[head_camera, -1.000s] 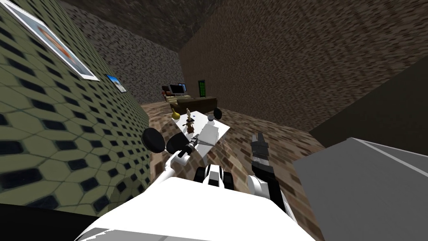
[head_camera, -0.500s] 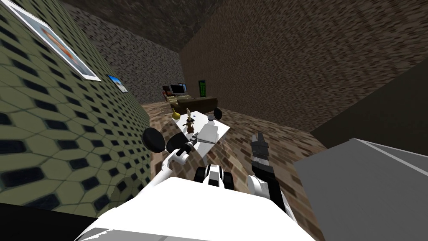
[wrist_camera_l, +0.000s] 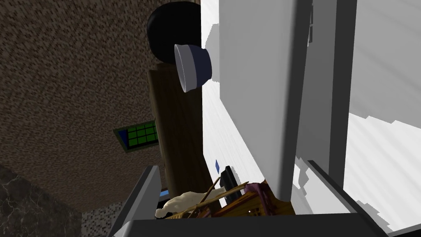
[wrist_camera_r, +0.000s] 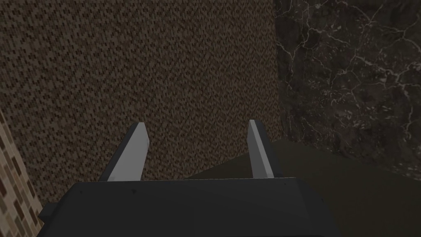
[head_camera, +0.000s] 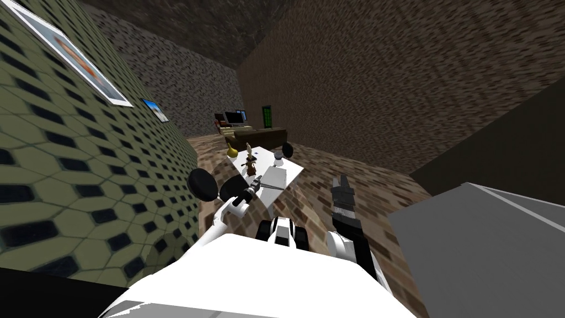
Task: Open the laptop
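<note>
Item, my left gripper (wrist_camera_l: pixel 233 164): fingers apart, set astride one edge of the grey laptop (wrist_camera_l: pixel 257 82), which lies on the white table (wrist_camera_l: pixel 386 164) straight ahead of this hand; whether either finger touches it I cannot tell. Item, beyond the fingertips: a dark blue bowl (wrist_camera_l: pixel 193 68) with a pale rim, and close by the gripper's body a brown ornament (wrist_camera_l: pixel 242 201). Item, my right gripper (wrist_camera_r: pixel 196 122): fingers apart, holding nothing, raised above the brick floor (head_camera: pixel 386 193), well apart from the table.
</note>
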Controlling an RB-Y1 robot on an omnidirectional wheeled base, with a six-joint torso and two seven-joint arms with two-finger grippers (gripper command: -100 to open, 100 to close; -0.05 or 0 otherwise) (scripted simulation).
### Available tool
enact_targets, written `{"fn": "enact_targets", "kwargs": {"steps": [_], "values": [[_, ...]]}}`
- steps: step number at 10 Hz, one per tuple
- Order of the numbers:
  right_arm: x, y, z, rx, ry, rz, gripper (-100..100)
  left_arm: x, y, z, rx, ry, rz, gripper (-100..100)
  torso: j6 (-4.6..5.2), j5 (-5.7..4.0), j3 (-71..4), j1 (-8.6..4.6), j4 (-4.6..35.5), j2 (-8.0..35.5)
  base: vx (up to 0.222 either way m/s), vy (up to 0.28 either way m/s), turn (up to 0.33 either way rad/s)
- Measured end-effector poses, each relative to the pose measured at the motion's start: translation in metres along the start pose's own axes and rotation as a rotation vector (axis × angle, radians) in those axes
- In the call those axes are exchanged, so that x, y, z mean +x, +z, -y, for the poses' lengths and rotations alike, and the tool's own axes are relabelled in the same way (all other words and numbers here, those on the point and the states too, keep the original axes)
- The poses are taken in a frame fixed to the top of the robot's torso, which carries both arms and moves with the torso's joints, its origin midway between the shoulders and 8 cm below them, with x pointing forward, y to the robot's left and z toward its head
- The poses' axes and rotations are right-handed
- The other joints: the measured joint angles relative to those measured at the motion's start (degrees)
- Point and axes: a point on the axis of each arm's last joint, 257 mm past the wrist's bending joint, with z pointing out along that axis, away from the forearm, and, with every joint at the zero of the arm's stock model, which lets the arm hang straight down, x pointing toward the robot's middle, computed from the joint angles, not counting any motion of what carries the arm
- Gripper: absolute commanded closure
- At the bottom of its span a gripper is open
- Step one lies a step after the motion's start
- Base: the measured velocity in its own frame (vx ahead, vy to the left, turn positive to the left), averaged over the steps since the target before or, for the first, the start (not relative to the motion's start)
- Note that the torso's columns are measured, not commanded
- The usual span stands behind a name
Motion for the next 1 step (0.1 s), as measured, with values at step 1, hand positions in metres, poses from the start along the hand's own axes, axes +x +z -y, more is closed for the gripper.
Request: {"fn": "enact_targets", "kwargs": {"steps": [1], "values": [[0.0000, 0.0000, 0.0000, 0.000, 0.000, 0.000, 0, 0.0000, -0.0001, -0.0006, -0.001, 0.000, 0.000, 0, 0.00, 0.01, 0.00, 0.01, -0.02, -0.01, 0.000, 0.000, 0.000]]}}
